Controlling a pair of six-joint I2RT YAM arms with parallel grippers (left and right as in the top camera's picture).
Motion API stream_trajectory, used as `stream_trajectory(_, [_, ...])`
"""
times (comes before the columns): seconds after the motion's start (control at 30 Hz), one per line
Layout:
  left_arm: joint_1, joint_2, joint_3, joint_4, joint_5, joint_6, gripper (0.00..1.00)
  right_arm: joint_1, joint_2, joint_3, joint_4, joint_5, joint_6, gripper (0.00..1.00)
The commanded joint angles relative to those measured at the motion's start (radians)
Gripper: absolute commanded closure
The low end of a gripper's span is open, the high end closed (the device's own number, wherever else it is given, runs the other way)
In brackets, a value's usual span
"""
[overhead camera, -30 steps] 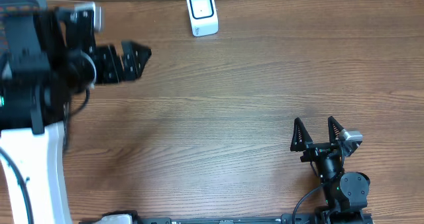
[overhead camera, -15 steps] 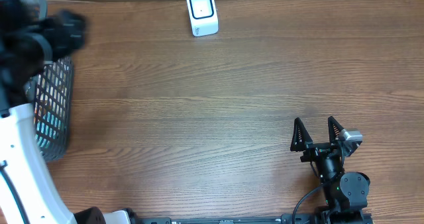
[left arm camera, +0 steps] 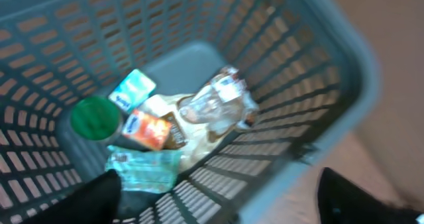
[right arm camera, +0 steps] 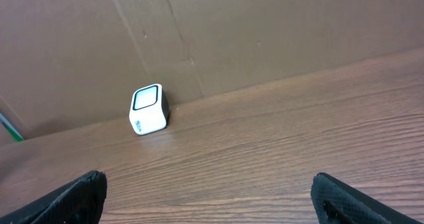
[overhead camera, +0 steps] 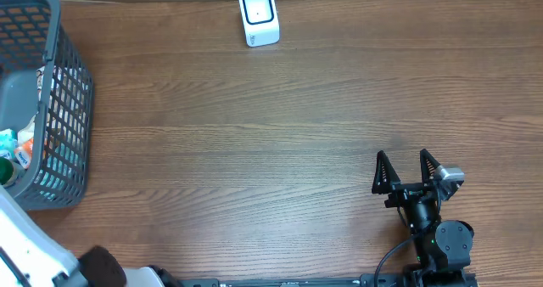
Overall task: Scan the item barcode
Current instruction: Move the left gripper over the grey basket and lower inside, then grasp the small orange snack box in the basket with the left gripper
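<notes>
Far left: grey mesh basket (overhead camera: 64,109) on the wooden table (overhead camera: 254,151), holding the items in a loose pile: green lid (left arm camera: 95,118), light blue packet (left arm camera: 131,90), orange packet (left arm camera: 149,130), teal packet (left arm camera: 142,166), clear wrapper (left arm camera: 215,105). Wrist view is blurred and the labels are unreadable. Left gripper (left arm camera: 218,184) hangs above the basket, jaws apart, holding nothing. Centre back: white scanner (overhead camera: 259,17) against the cardboard wall (right arm camera: 265,38), well apart from the basket. Right: right gripper (overhead camera: 402,160) near the front edge, jaws spread wide, empty.
</notes>
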Motion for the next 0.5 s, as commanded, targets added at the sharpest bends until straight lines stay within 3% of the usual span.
stream_trajectory(0.0, [0.013, 0.074, -0.014, -0.005, -0.031, 0.018, 0.27, 0.004, -0.012, -0.011, 0.006, 0.013, -0.001, 0.00])
stream_trajectory(0.33, [0.016, 0.240, -0.014, -0.011, -0.024, 0.109, 0.26, 0.004, -0.012, -0.011, 0.006, 0.013, -0.001, 0.00])
stream_trajectory(0.47, [0.022, 0.317, -0.022, -0.029, -0.031, 0.135, 0.32, 0.004, -0.012, -0.011, 0.006, 0.013, -0.001, 0.00])
